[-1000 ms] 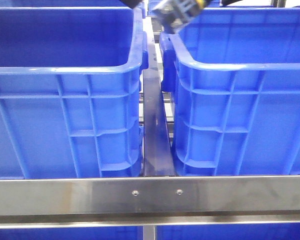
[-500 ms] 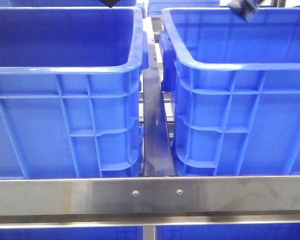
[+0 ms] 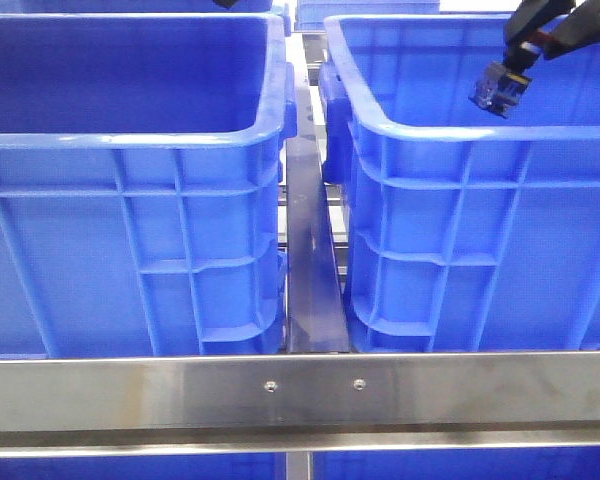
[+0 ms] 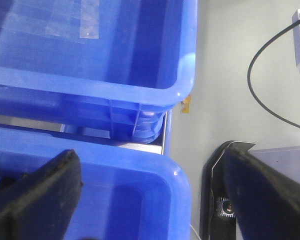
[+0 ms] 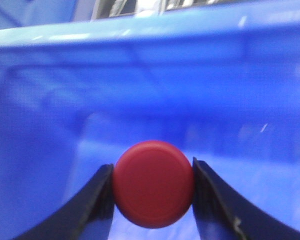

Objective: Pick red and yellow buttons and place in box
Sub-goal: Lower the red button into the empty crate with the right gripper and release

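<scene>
The red button (image 5: 153,182) has a round dark red cap, and my right gripper (image 5: 152,175) is shut on it, one finger on each side of the cap. In the front view the right gripper (image 3: 513,68) hangs just inside the right blue box (image 3: 460,131), near its back right, with the button's dark body (image 3: 500,90) at its tips. My left gripper (image 4: 152,170) is wide open with nothing between its fingers (image 4: 37,192), above a corner of a blue crate (image 4: 175,172). The yellow button is out of view.
A second blue crate (image 3: 130,140) stands left of the box, with a narrow metal rail (image 3: 310,260) between them. A steel bar (image 3: 300,390) runs along the front. Beside the crates the left wrist view shows grey floor, a black cable (image 4: 260,100) and a black-framed object with a grey top.
My right gripper has swung from above the gap between the crates to the right, then come down into the right box with the button in it.
</scene>
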